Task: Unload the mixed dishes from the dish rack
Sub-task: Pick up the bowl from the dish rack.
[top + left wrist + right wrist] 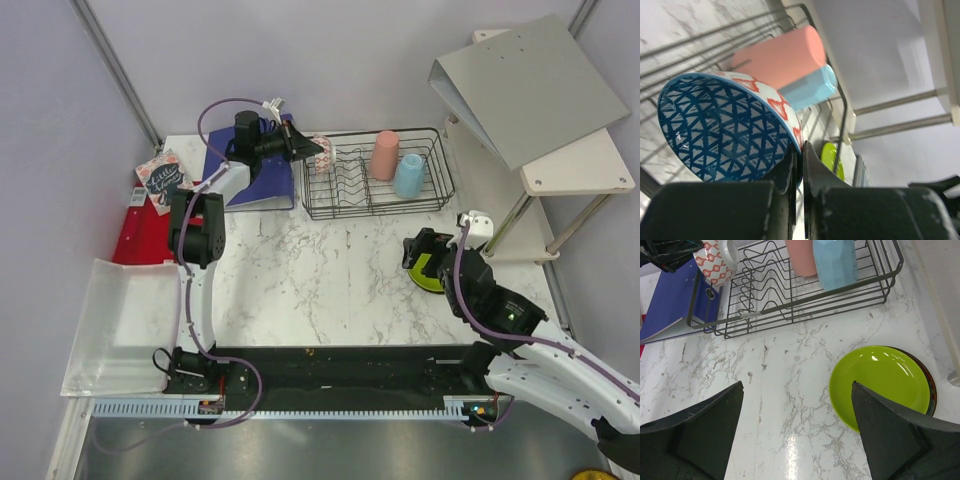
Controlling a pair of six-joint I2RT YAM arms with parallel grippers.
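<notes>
Left wrist view: the blue bowl (pixel 725 132) stands tipped on its edge, its patterned hollow facing the camera and its base turned toward the pink cup (pixel 782 57) and blue cup (pixel 810 90), which stand together at the rack's (pixel 440 192) right end. The left gripper (pixel 801 150) is pinched nearly closed on the bowl's rim, at the rack's left end. The right gripper (pixel 797 385) hangs spread wide with nothing in it, above the table just beside the green bowl (pixel 880 380), which sits in front of the rack.
</notes>
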